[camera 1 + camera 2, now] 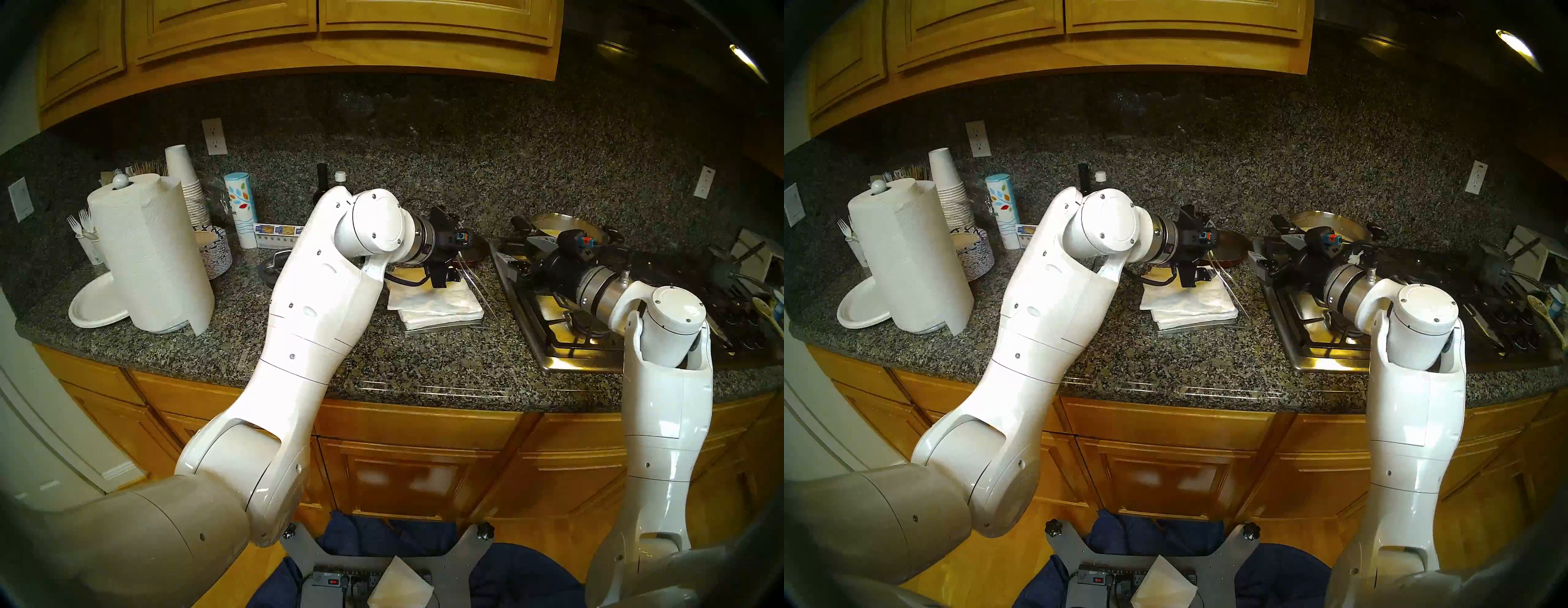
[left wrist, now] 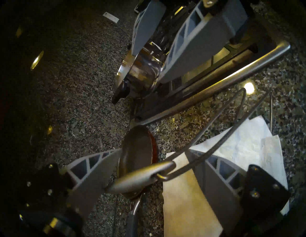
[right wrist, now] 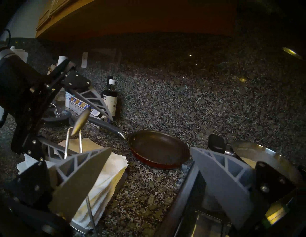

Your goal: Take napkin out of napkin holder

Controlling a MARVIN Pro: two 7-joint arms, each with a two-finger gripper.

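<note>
Left gripper (image 2: pixel 149 172) wide open, leaf weight (image 2: pixel 140 177) resting between its fingers, wire arm raised; napkin (image 3: pixel 106 172) at 5 o'clock, not yet pulled from napkin holder (image 1: pixel 449 329).

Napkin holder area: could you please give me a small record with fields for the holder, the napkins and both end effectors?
napkin holder: on the counter, holds the napkin stack
leaf weight: raised off the stack on its wire arm
napkin: on top of the napkin stack, skewed, not gripped
left end effector: open, fingers either side of the leaf weight
right end effector: open, empty
</note>
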